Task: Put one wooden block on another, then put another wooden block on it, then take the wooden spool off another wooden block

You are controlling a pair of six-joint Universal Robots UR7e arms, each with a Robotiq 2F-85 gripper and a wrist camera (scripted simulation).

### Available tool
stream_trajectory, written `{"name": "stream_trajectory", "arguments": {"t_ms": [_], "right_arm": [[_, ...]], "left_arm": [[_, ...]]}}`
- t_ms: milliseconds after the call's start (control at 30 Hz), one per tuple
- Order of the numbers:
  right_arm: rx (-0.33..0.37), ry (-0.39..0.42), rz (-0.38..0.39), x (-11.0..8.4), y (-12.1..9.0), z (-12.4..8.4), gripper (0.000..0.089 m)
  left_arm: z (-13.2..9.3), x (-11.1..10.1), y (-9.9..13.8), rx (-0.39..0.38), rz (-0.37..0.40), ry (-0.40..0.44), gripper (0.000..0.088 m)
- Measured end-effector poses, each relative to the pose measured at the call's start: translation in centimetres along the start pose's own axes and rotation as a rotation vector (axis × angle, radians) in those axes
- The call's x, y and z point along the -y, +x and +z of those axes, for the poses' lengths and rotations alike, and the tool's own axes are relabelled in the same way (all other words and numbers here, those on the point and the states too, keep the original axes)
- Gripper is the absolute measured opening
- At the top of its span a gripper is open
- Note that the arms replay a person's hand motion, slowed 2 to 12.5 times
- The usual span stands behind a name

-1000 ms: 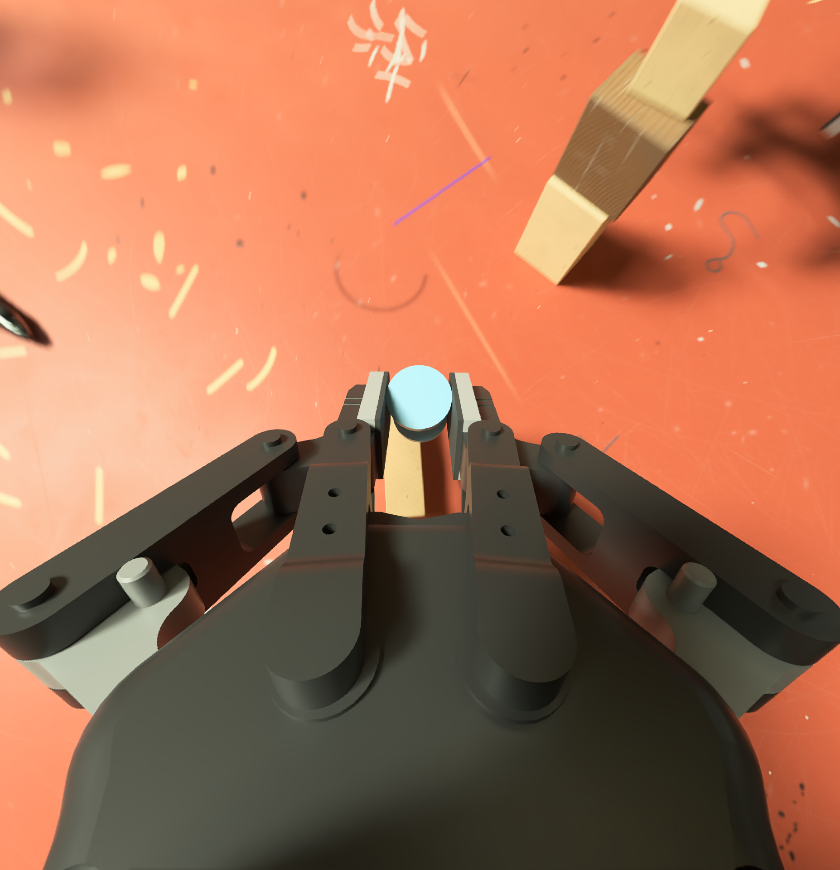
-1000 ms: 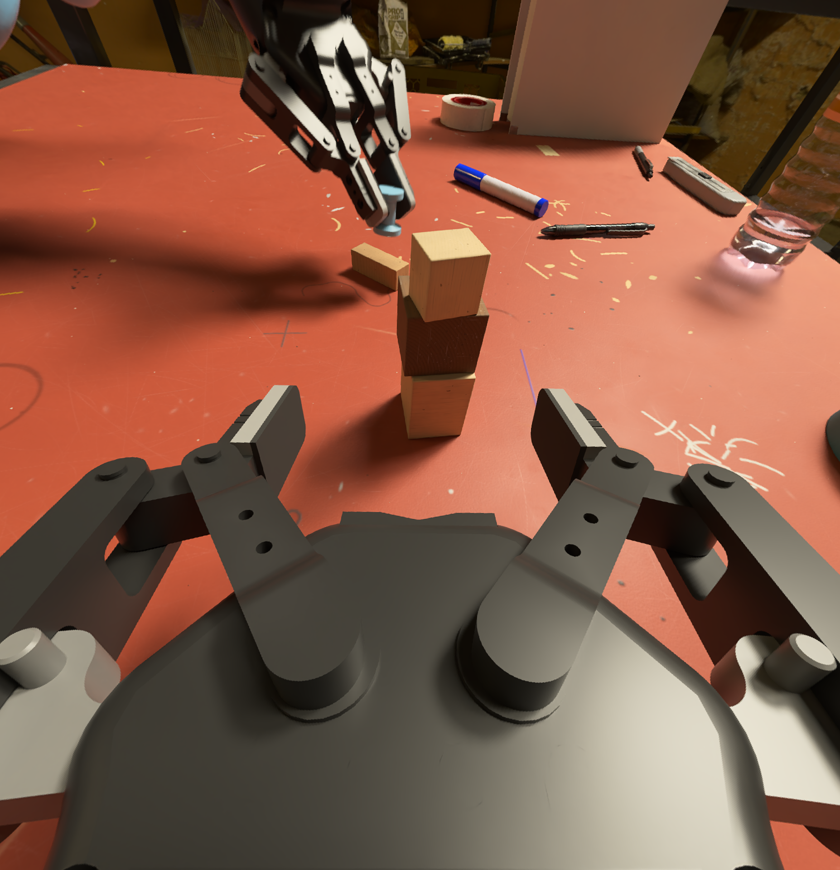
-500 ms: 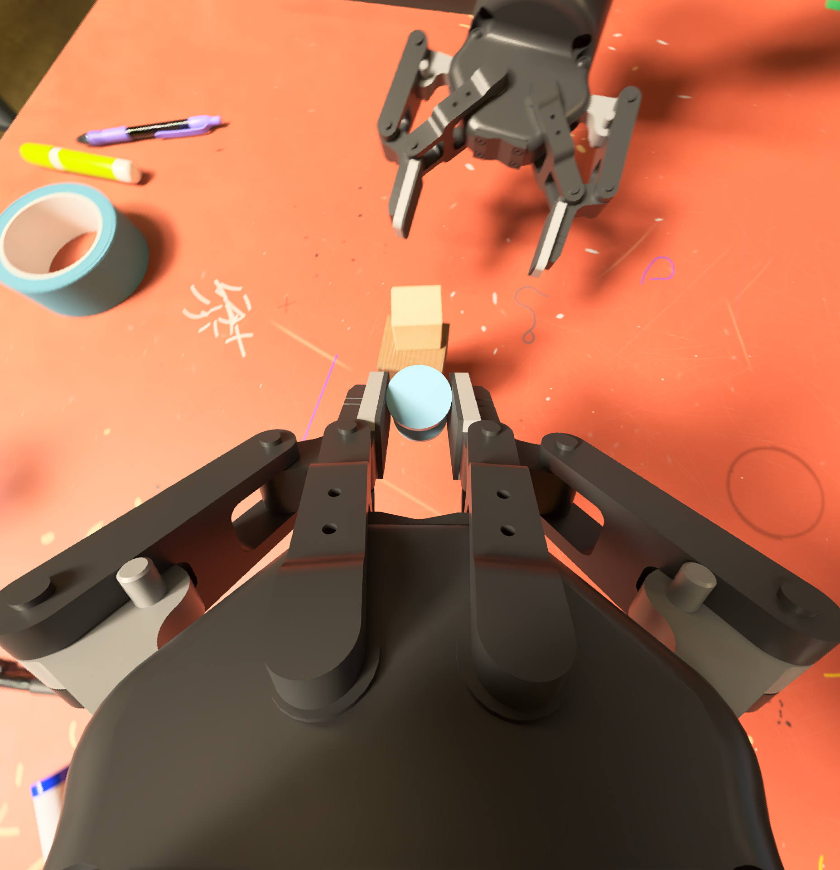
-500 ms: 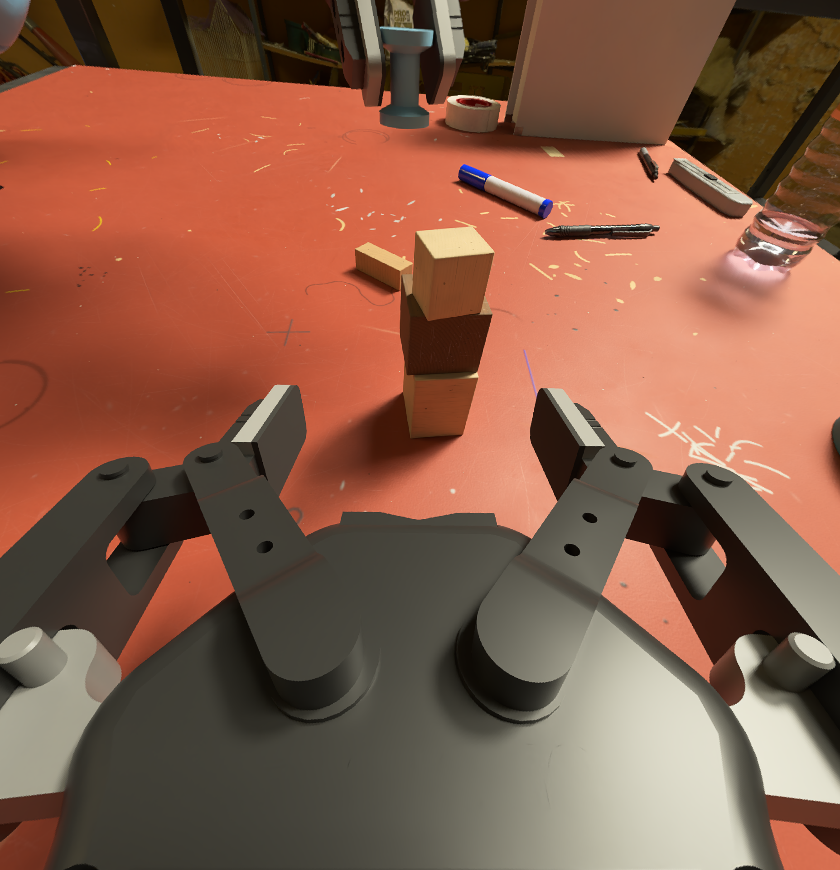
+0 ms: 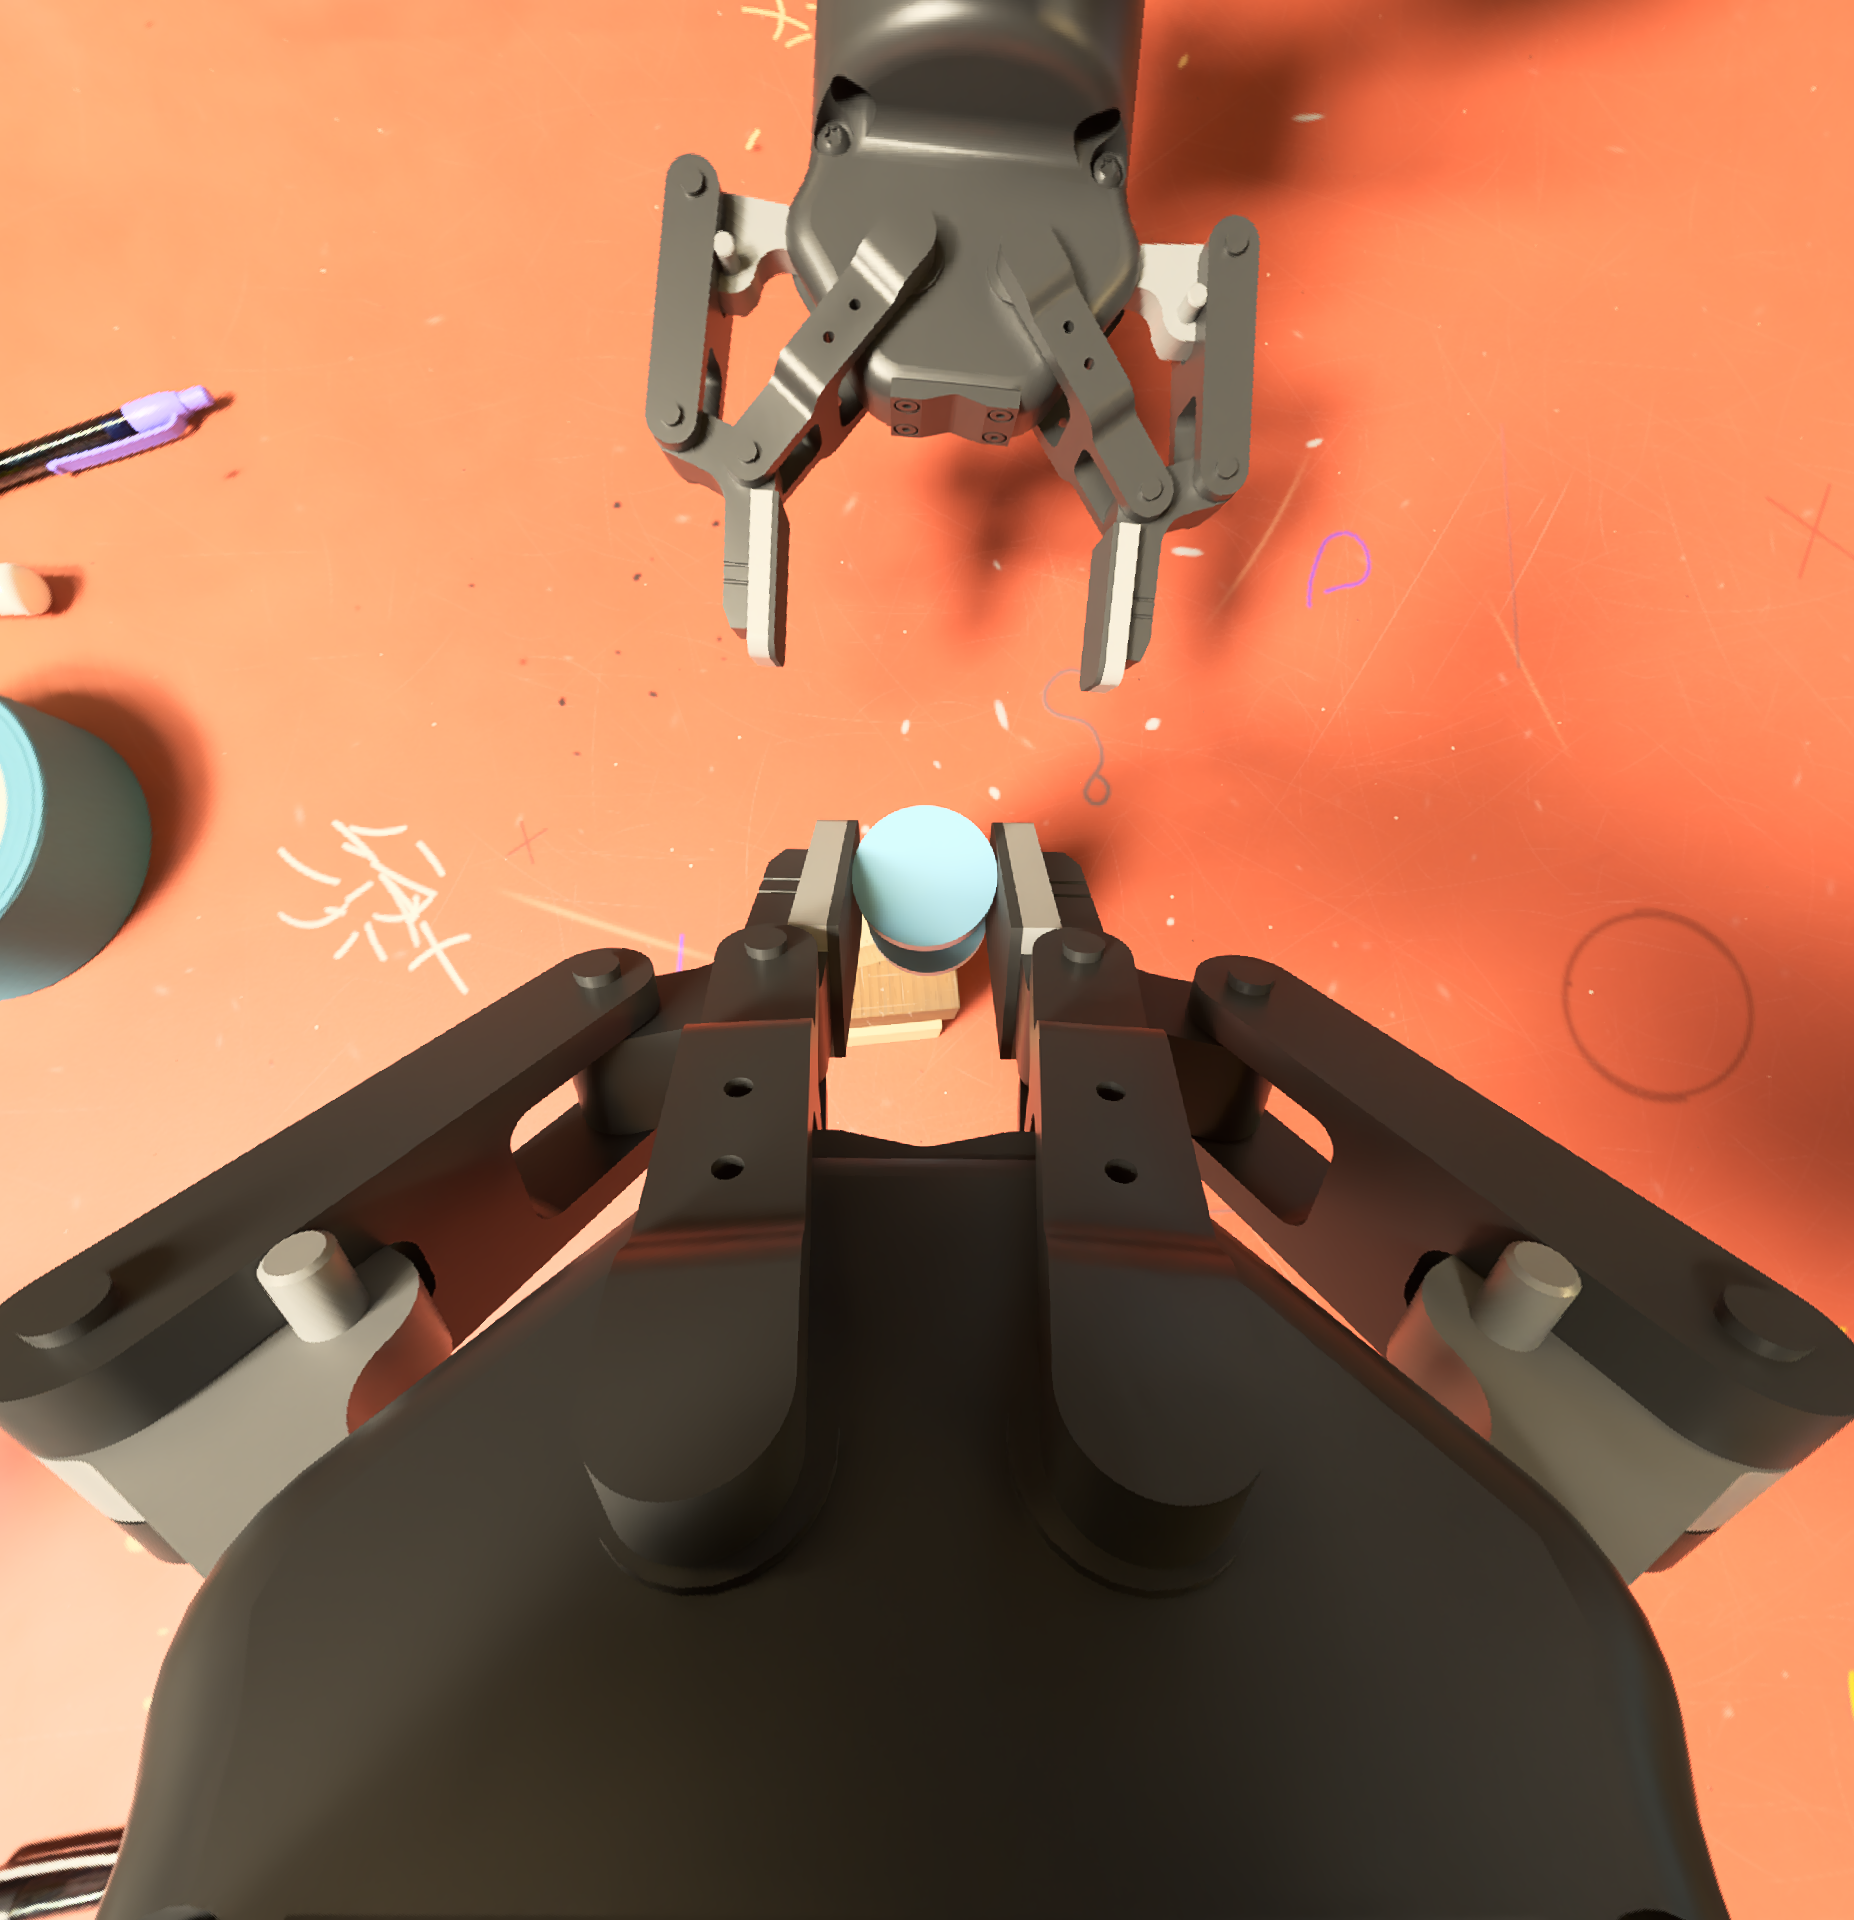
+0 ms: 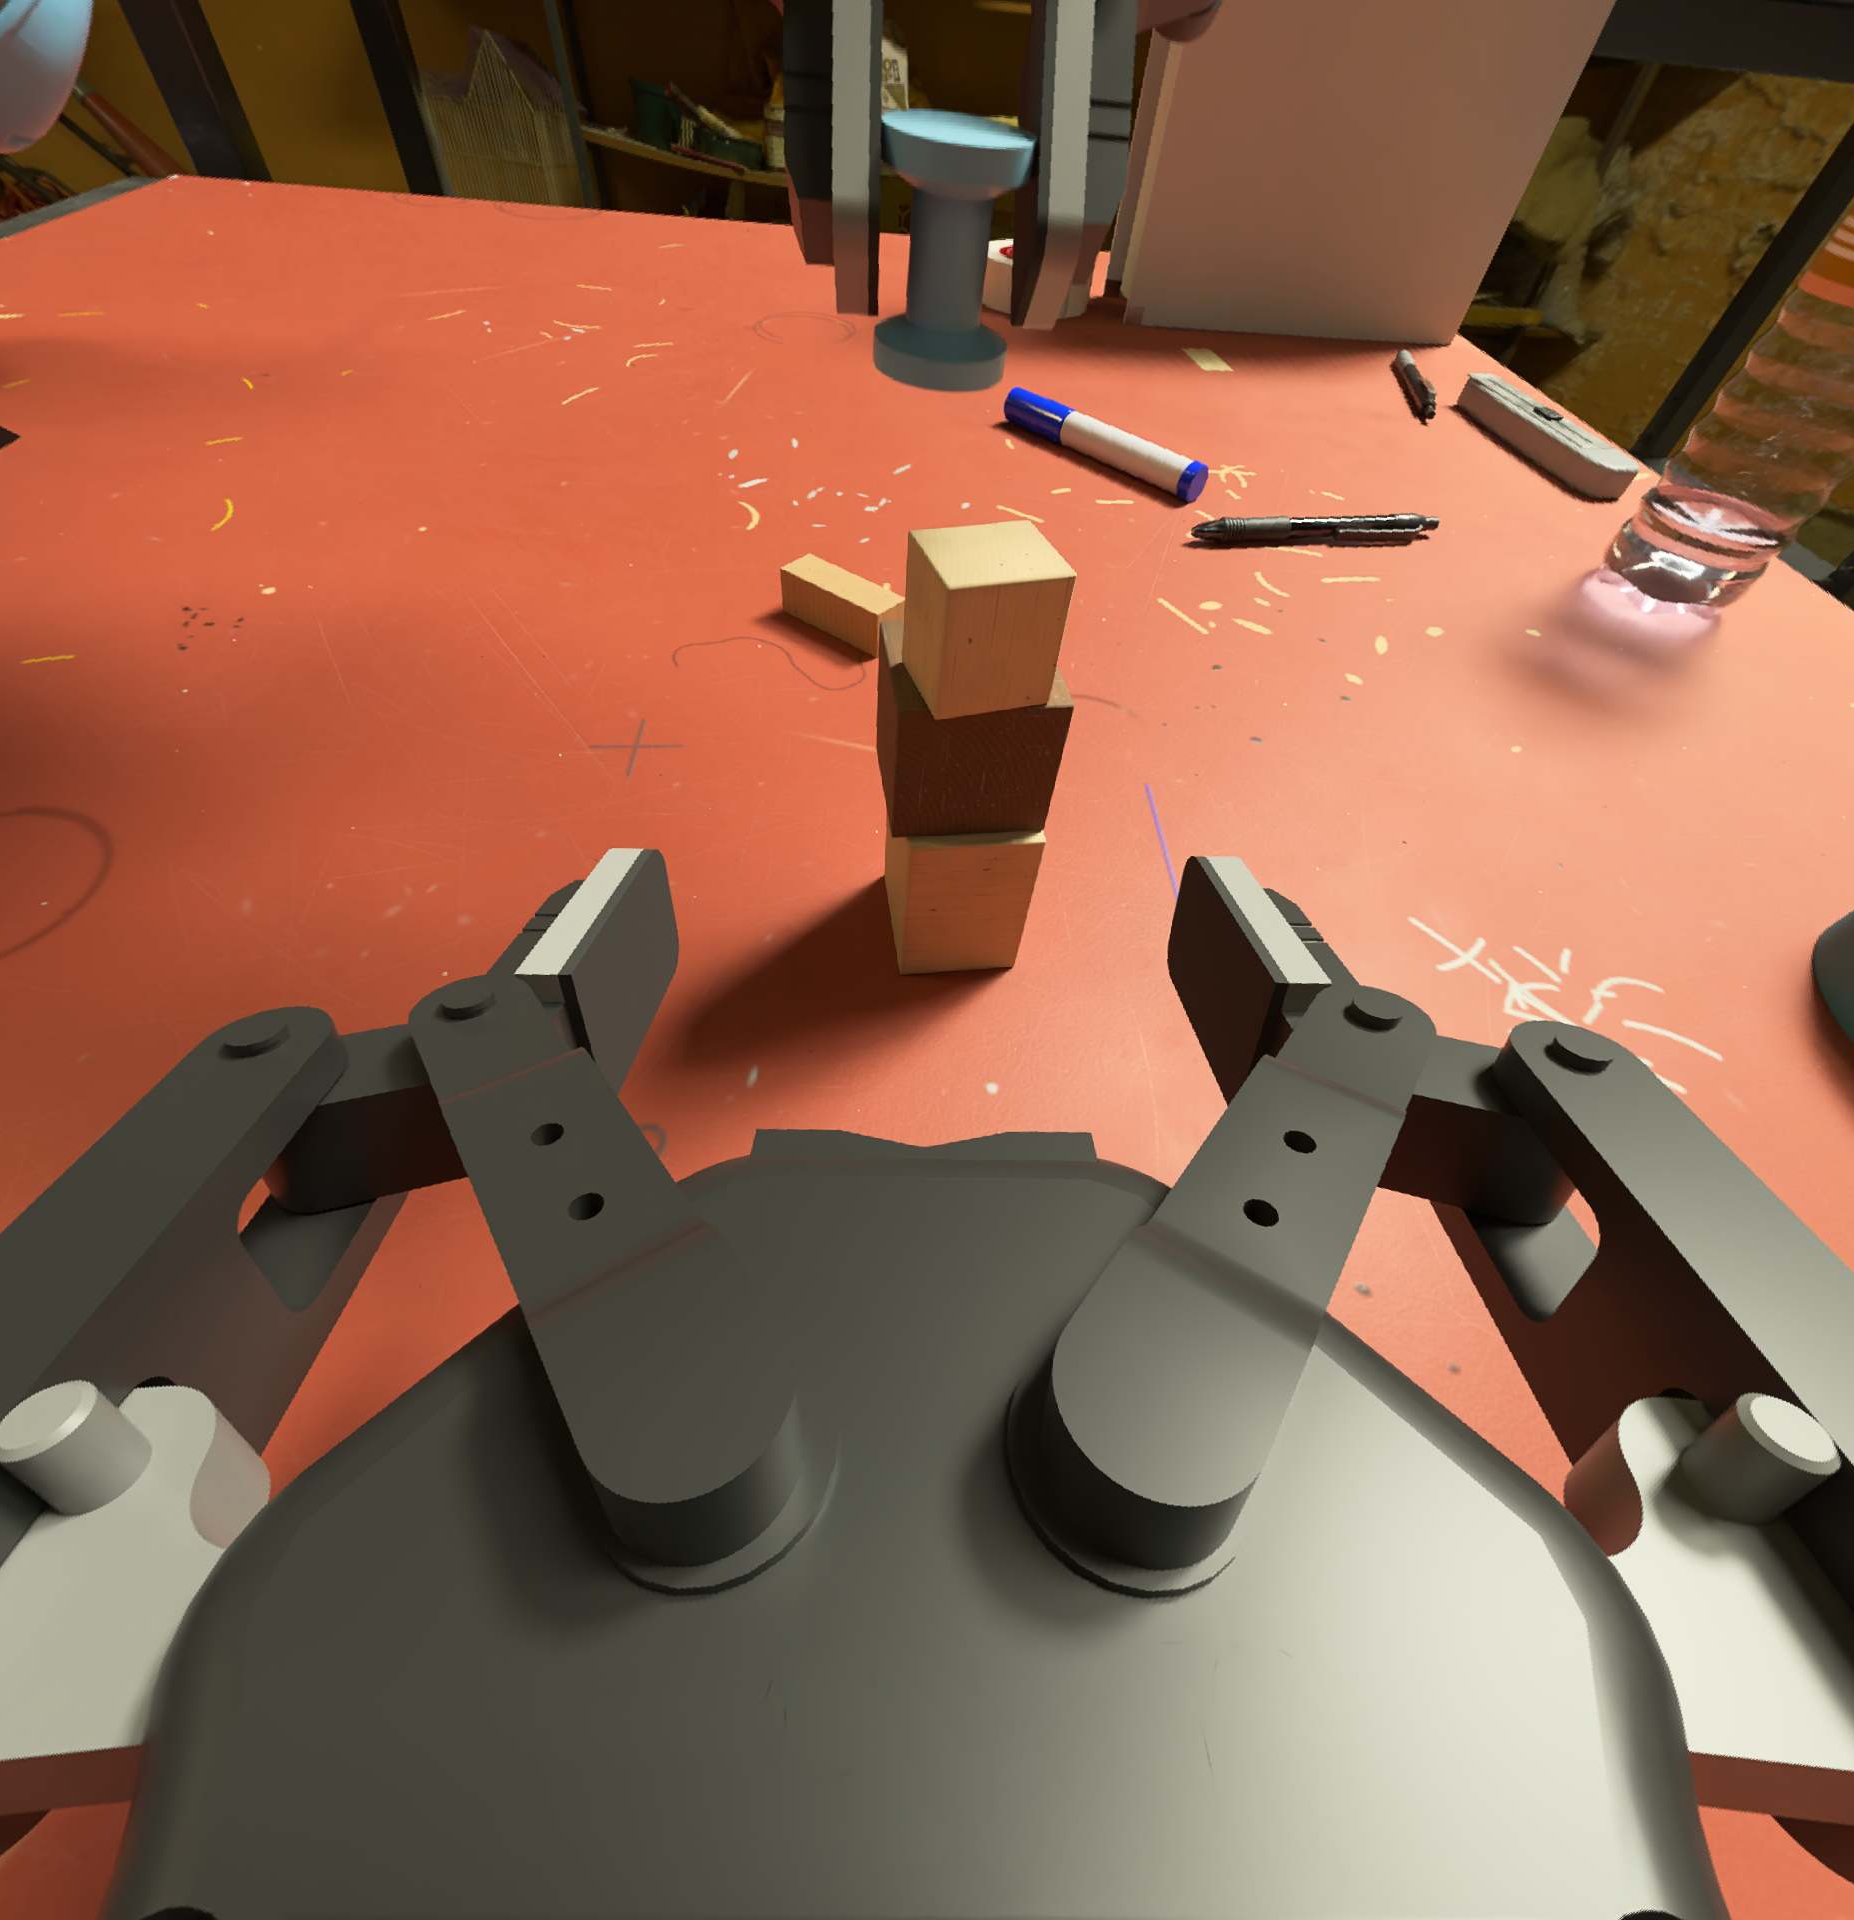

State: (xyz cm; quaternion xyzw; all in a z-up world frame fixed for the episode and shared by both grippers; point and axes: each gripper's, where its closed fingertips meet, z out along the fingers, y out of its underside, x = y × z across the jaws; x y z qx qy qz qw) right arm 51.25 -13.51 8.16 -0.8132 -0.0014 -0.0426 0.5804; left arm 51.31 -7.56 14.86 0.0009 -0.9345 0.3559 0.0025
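Pale blue wooden spool point(image 5: 924, 878), upright, clamped at its top flange between the pads of the left gripper point(image 5: 924, 883) and held in the air above the table; seen from the right wrist view the spool point(image 6: 944, 249) hangs clear of the orange-red tabletop point(image 6: 383, 623), its lower flange free. Directly below it in the left wrist view sits the block stack point(image 5: 897, 1003) (only a sliver shows between the fingers).

Stack of three cubes, right wrist view: light block point(image 6: 962, 899) on the table, dark brown block point(image 6: 970, 758) on it, light block point(image 6: 990, 613) on top, twisted and offset toward one side. A fourth, small light block point(image 6: 835, 601) lies flat just behind the stack, nothing on it.

Right gripper point(image 6: 918, 925) empty, jaws spread wide, low over the table and facing the stack, apart from it.

Elsewhere: blue-capped marker point(image 6: 1105, 445), dark pen point(image 6: 1312, 528), clear bottle point(image 6: 1733, 488) at the right edge, teal tape roll point(image 5: 40, 842), purple pen point(image 5: 92, 436).
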Motion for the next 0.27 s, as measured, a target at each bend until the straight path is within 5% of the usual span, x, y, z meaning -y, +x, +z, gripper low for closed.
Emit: {"name": "stream_trajectory", "arguments": {"t_ms": [267], "right_arm": [[0.002,0.001,-0.001,0.1,0.0,0.0,0.0819]], "left_arm": [[1.2,-0.1,-0.5,-0.042,0.002,-0.038,0.0221]]}}
